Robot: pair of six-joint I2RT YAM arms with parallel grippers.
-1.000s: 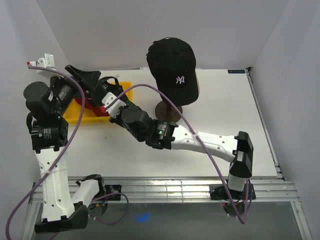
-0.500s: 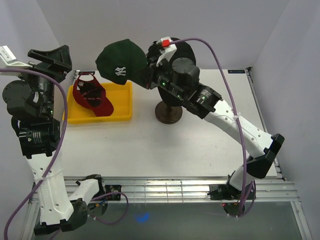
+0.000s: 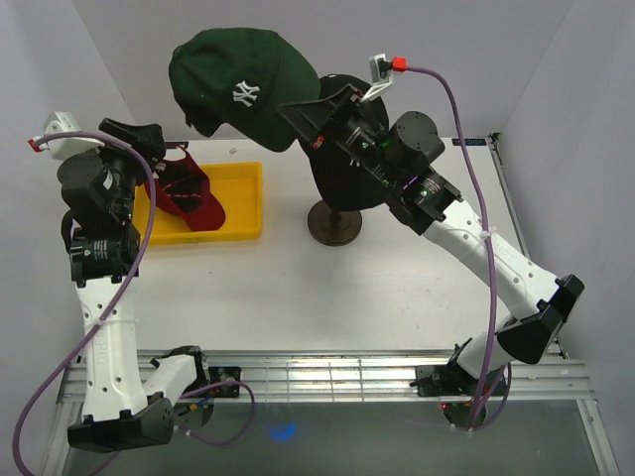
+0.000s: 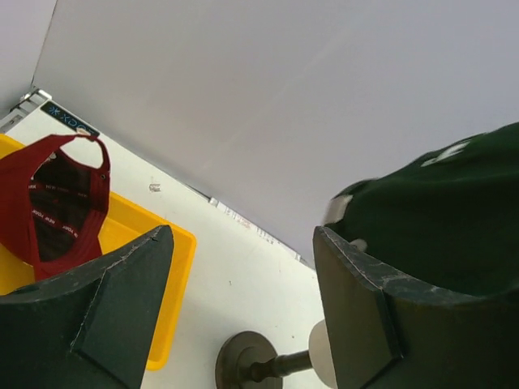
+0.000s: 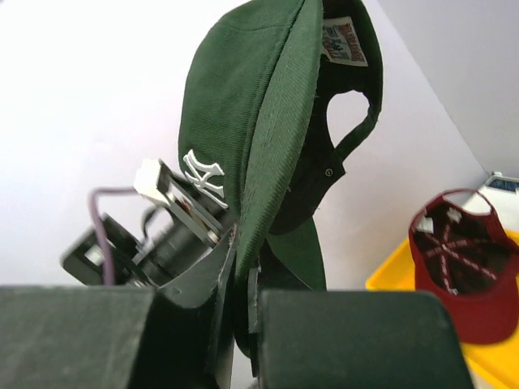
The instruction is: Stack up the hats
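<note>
My right gripper point(image 3: 303, 114) is shut on the edge of a dark green cap point(image 3: 243, 89) with a white NY and holds it high in the air, left of the mannequin head. The cap hangs from the shut jaws in the right wrist view point(image 5: 259, 138). A black cap point(image 3: 347, 169) sits on the mannequin head behind my right arm, mostly hidden. A red cap point(image 3: 189, 193) lies upside down in the yellow tray point(image 3: 243, 213); it also shows in the left wrist view point(image 4: 57, 203). My left gripper point(image 3: 149, 149) is open and empty above the tray.
The mannequin's dark round stand point(image 3: 333, 224) is on the white table, also seen in the left wrist view point(image 4: 247, 365). White walls close in on the left, back and right. A purple cable point(image 3: 466, 169) loops over the right arm.
My right gripper lifted the green cap higher. My left arm moved left and now hovers above the tray, open.
</note>
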